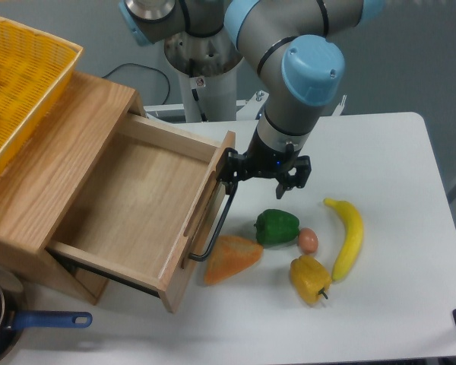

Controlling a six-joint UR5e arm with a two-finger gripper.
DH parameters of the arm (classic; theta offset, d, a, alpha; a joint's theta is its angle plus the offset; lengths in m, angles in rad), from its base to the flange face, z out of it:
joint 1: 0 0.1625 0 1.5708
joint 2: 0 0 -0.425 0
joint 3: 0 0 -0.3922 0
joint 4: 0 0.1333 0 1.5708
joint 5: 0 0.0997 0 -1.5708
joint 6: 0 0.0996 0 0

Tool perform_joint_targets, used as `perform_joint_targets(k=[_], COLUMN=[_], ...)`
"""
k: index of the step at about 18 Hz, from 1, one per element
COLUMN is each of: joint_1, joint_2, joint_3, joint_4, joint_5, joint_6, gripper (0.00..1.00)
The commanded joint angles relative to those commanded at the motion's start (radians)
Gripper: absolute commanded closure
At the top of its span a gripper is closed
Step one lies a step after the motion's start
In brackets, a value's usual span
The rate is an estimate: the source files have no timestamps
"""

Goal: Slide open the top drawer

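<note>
The top drawer (137, 205) stands pulled far out of the oak cabinet (53, 152), and its bare wood inside holds nothing. A long black bar handle (213, 224) runs down the front panel. My gripper (260, 178) hangs at the handle's upper end with its jaws wide apart. Its left finger (229, 170) sits against the front panel by the top of the bar, and its right finger (292, 178) hangs free over the table. Nothing is clamped between them.
On the white table right of the drawer lie a piece of bread, a green pepper (277, 226), an egg (308, 240), a yellow pepper (309, 278) and a banana (348, 236). A yellow mesh basket (23, 84) sits on the cabinet. A blue-handled pan (0, 323) is at front left.
</note>
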Motion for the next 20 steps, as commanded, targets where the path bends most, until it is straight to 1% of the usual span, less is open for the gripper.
perform_joint_targets(k=[3, 6, 9, 13, 17, 20], joint_1=[-0.002, 0.005, 0.018, 0.052, 0.087, 0.113], joint_2=[0.003, 0.021, 0.025, 0.044, 0.051, 0.063], joint_3=[0.002, 0.0, 0.0, -0.003, -0.023, -0.04], joint_4=[-0.005, -0.006, -0.006, -0.006, -0.006, -0.003], joint_5=[-0.002, -0.002, 0.0, 0.002, 0.005, 0.008], joint_6=[0.0, 0.0, 0.017, 0.103, 0.219, 0.276], gripper=[0.0, 0.0, 0.0, 0.0, 0.0, 0.0])
